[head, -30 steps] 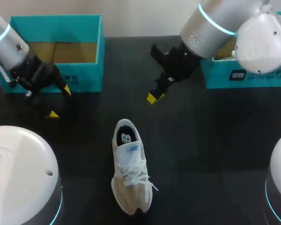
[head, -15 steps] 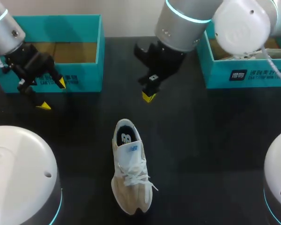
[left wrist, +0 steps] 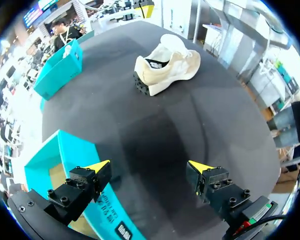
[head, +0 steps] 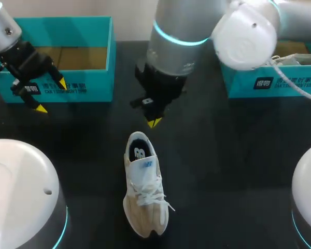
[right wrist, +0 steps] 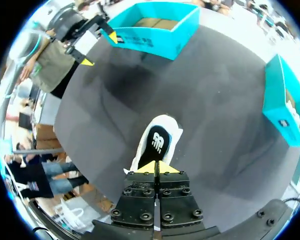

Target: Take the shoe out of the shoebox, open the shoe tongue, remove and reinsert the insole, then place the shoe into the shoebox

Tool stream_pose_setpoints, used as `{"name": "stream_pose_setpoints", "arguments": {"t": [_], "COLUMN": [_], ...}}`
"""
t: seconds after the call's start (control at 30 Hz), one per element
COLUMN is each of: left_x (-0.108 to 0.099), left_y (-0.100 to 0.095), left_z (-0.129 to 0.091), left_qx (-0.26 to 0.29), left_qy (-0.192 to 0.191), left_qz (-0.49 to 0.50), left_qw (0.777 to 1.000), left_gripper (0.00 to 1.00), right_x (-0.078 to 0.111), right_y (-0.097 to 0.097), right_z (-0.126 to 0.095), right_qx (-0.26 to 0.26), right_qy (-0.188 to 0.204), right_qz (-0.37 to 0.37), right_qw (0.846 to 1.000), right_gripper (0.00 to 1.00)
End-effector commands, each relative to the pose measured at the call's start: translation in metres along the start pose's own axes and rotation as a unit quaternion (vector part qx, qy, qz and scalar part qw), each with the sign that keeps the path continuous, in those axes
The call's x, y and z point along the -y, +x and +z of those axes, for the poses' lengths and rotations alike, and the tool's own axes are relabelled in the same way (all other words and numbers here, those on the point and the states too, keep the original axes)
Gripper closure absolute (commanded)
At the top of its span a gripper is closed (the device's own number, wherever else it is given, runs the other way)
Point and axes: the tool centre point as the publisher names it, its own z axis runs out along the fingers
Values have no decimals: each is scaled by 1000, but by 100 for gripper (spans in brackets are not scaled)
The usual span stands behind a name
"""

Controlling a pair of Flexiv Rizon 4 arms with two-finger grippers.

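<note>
A beige and white shoe (head: 144,184) stands on the black table, heel toward the back, its dark insole (head: 139,152) showing in the opening. My right gripper (head: 154,122) hangs shut just behind and above the heel; in the right wrist view its closed yellow tips (right wrist: 155,167) sit right over the shoe (right wrist: 156,143). My left gripper (head: 51,95) is open and empty at the far left, in front of the empty teal shoebox (head: 88,83). The left wrist view shows its fingers (left wrist: 97,167) wide apart, with the shoe (left wrist: 165,67) far ahead.
A second teal box (head: 272,80) holding white items stands at the back right. Two white arm bases (head: 20,197) flank the front corners of the table. Bare black table lies either side of the shoe.
My right arm has swung left and forward toward the shoe's heel, and its gripper has closed. My left gripper has drawn back toward the empty shoebox.
</note>
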Motion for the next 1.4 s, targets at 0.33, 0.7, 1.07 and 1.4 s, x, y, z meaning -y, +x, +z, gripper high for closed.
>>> {"name": "stream_pose_setpoints", "arguments": {"t": [0.33,0.7,1.07,1.4], "left_x": [-12,-12,-12,-12], "left_y": [-6,-6,-6,-6], "left_z": [-11,-11,-11,-11], "left_qx": [-11,-11,-11,-11], "left_qy": [4,4,4,4], "left_qz": [31,31,31,31], "left_qw": [999,999,999,999], "left_gripper": [0,0,0,0], "right_x": [-1,-3,-2,-3], "right_y": [46,45,44,38], "right_z": [15,40,62,73], "right_qx": [78,118,134,147], "right_qy": [-8,-14,-26,-26], "right_qz": [72,91,91,101], "right_qw": [994,989,986,984], "right_gripper": [100,100,100,100]}}
